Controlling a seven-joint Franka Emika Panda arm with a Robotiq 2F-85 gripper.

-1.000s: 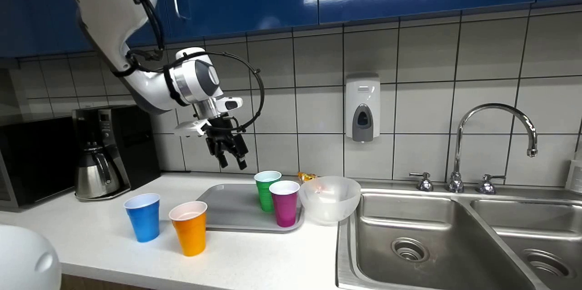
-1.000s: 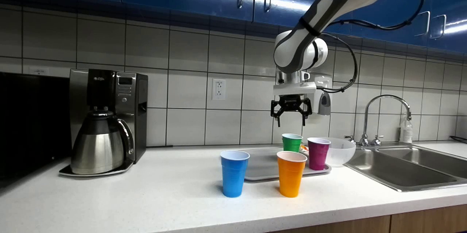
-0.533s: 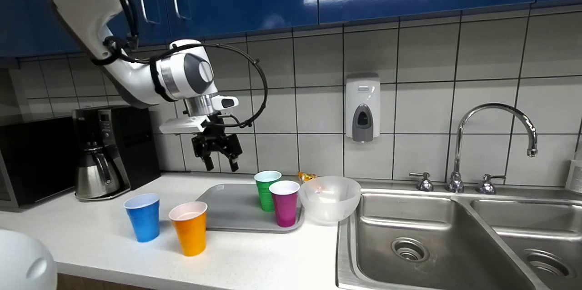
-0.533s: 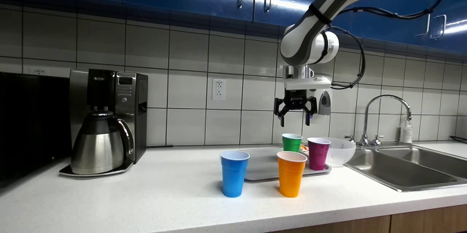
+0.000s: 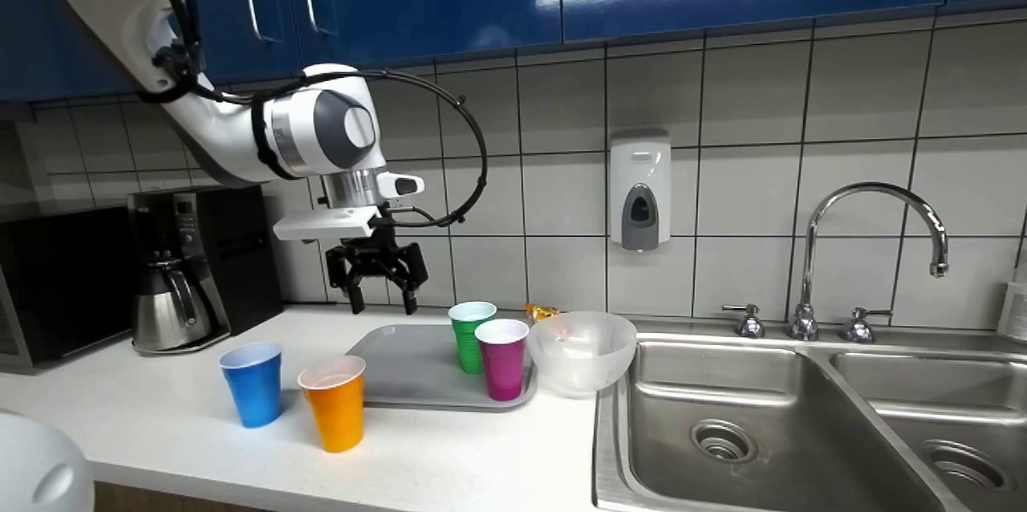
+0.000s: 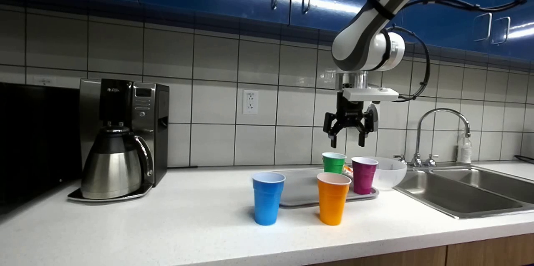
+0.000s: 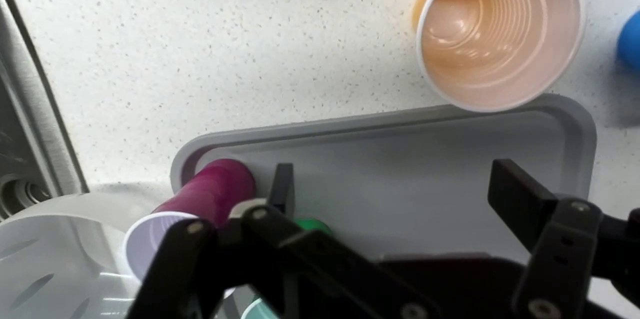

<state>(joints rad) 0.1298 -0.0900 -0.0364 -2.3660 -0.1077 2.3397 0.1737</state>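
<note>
A: Gripper?
B: Spread wide, nothing grasped; hovers over grey plastic tray.
A: Layout?
B: Magenta plastic cup in tray's front corner nearest the steel sink; green plastic cup behind it. Orange plastic cup on countertop, near tray's front edge.
A: Why upright, unheld?
B: Flat bases, presumably; tray's raised rim may check sliding.

A: Gripper pos?
B: Up abv tray, jaws apart.
A: & below?
B: Purple cup on tray; green cup pt hidden bhd orange cup. Latter & blue cup on counter. Coffee maker well apart.
</note>
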